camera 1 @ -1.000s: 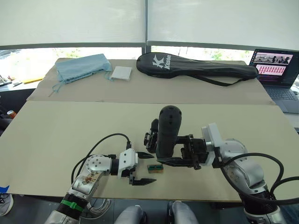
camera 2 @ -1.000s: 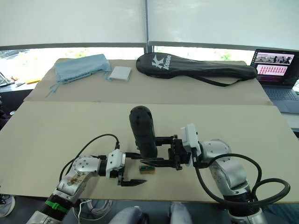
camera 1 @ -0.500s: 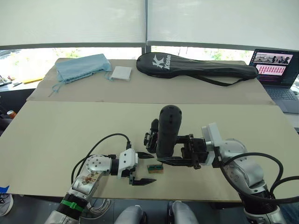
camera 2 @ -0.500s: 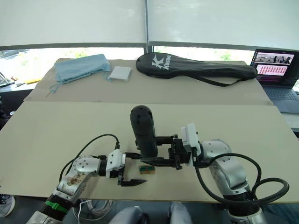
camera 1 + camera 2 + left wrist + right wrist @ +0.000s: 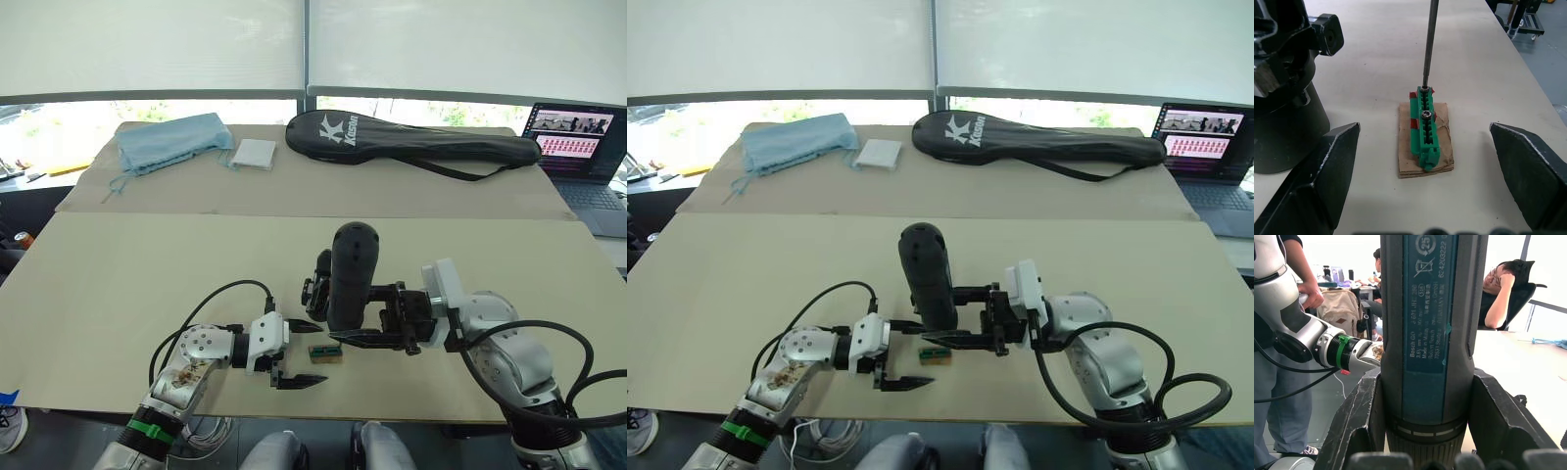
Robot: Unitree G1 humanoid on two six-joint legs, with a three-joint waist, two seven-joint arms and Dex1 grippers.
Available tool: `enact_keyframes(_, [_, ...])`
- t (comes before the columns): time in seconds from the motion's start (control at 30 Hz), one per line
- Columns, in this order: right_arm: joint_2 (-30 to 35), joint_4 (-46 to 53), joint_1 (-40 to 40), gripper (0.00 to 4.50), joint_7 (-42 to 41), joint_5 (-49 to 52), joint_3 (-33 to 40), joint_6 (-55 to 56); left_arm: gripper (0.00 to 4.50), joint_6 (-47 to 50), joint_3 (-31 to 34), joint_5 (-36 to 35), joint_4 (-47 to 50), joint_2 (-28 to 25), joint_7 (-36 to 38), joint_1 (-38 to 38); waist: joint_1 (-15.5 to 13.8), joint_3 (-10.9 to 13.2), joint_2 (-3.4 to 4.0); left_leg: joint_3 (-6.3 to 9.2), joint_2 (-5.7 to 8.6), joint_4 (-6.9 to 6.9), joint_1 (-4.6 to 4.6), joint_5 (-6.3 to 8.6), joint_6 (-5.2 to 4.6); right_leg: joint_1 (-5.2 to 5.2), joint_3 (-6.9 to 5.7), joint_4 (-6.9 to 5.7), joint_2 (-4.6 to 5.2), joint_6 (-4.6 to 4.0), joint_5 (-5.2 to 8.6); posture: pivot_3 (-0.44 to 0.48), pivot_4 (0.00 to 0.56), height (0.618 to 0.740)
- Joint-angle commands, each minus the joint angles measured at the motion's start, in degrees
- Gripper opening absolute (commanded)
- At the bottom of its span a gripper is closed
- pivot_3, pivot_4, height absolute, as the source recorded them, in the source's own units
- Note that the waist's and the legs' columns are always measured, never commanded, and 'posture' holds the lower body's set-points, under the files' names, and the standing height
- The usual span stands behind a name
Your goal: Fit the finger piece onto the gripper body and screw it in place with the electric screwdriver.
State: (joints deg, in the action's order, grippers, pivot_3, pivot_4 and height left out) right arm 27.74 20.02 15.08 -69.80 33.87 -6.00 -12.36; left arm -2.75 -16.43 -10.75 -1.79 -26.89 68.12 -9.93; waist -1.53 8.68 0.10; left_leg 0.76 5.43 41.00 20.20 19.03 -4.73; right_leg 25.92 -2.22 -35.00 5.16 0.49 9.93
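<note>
A thin metal bit (image 5: 1429,44) stands upright on the green screw holder (image 5: 1424,128).

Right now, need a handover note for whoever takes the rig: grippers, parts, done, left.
Right gripper: shut on the screwdriver, held upright, bit tip down on a screw in the green holder.
Left gripper: open, empty, straddling the holder on the table.
Gripper body: on the table just behind the screwdriver, partly hidden.
Finger piece: can't pick it out.
Done: screwdriver grasped and set on a screw.
Left: lift the screw, fit the finger piece, drive it in.
</note>
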Motion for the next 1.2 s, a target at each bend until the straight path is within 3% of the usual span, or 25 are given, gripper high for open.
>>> enact_keyframes(0.03, [-0.46,1.48,0.69,1.92,-0.02,0.62,0.8,2.56,4.5,0.82,-3.38,1.62,-1.38,0.15,0.27,1.97,0.01,0.0,0.0,0.0,0.0,0.0,0.0,0.0,0.0,0.0,0.0,0.0,0.0,0.0,0.0,0.0,0.15,0.74])
enact_keyframes(1.2, [-0.32,1.9,0.37,1.92,0.01,0.62,0.53,1.93,4.5,-1.47,-3.02,1.29,-3.7,0.83,0.35,2.13,-0.01,-0.09,0.09,0.01,0.0,0.0,-0.02,0.0,0.0,-0.01,0.0,0.01,0.0,0.0,0.0,0.0,0.15,0.74])
